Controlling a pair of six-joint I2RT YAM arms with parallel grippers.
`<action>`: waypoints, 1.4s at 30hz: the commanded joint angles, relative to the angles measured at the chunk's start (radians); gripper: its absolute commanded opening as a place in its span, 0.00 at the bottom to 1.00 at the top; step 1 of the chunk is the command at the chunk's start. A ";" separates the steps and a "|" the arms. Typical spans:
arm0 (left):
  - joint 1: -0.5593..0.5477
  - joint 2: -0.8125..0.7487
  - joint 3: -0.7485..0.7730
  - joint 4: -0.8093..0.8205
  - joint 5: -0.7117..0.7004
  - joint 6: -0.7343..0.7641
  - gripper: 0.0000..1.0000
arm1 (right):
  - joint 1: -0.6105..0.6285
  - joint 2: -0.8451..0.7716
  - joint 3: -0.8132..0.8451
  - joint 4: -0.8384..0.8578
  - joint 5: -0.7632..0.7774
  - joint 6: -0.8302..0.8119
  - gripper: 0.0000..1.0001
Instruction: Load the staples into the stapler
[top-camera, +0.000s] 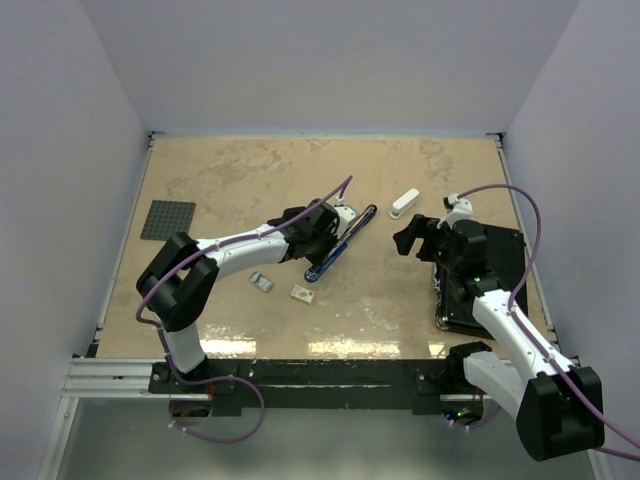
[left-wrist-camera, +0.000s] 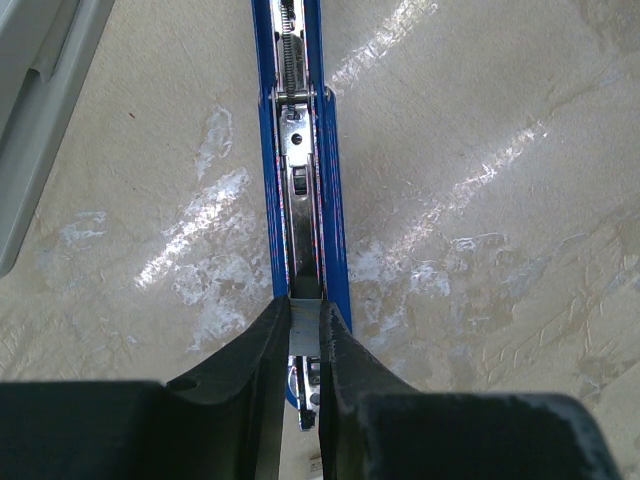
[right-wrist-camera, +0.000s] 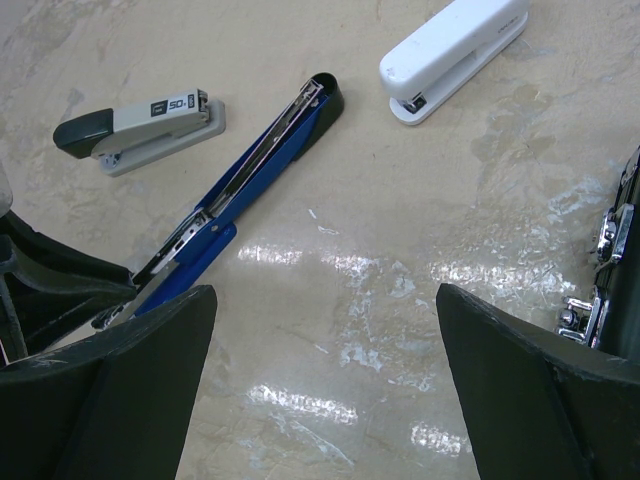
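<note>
Left claw (left-wrist-camera: 305, 316) pinches staple strip (left-wrist-camera: 305, 338) above blue stapler (left-wrist-camera: 300, 150).

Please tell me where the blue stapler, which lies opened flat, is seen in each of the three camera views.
Top external: the blue stapler lies diagonally near the middle of the picture.
Left wrist: it runs straight from top centre down to the left gripper.
Right wrist: it runs diagonally from lower left to upper centre.
Shared landmark: the left gripper, at one end of the stapler in every view.
</note>
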 joint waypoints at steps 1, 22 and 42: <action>-0.004 -0.024 0.041 0.018 0.025 0.019 0.00 | 0.004 -0.013 0.024 0.035 -0.019 -0.014 0.97; -0.004 -0.038 0.033 0.045 0.040 0.015 0.00 | 0.002 -0.008 0.025 0.035 -0.019 -0.015 0.97; -0.004 -0.033 0.025 0.044 0.032 0.007 0.00 | 0.002 -0.011 0.022 0.036 -0.019 -0.014 0.97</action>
